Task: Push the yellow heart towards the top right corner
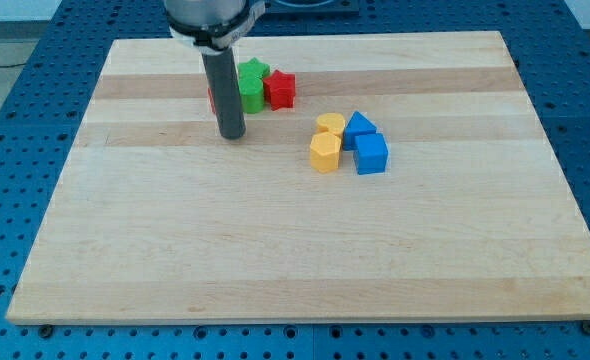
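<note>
The yellow heart [329,124] lies right of the board's middle, touching a second yellow block [324,154] just below it. A blue triangular block [360,127] touches the heart's right side, and a blue cube [371,155] sits below that. My tip [233,136] rests on the board about a hand's width to the left of the heart, apart from it. The rod stands just in front of a cluster of green and red blocks.
Near the view's top, a green block [252,72] and another green block [251,98] sit beside a red star-like block [280,90]. A red block [212,98] is mostly hidden behind the rod. The wooden board [275,250] ends at a blue perforated table.
</note>
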{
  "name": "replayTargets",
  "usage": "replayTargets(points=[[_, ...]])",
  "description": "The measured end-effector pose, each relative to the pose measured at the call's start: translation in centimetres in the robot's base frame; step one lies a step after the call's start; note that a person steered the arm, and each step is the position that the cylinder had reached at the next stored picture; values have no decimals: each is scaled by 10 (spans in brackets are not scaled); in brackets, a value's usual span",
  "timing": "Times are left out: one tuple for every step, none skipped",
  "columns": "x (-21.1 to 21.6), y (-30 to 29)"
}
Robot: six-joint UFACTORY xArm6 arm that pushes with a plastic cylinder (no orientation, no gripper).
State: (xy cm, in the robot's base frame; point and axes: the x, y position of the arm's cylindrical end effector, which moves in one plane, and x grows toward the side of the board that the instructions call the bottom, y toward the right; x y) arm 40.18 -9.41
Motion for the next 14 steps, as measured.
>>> replayTargets(points=[[24, 23], [26, 64], [23, 95], [3, 109], [-22, 114], [-42, 136], [-42, 143], [-42, 156], [-36, 161], [-46, 177], [-68, 195], [-89, 215], [-103, 236], [-93, 244]])
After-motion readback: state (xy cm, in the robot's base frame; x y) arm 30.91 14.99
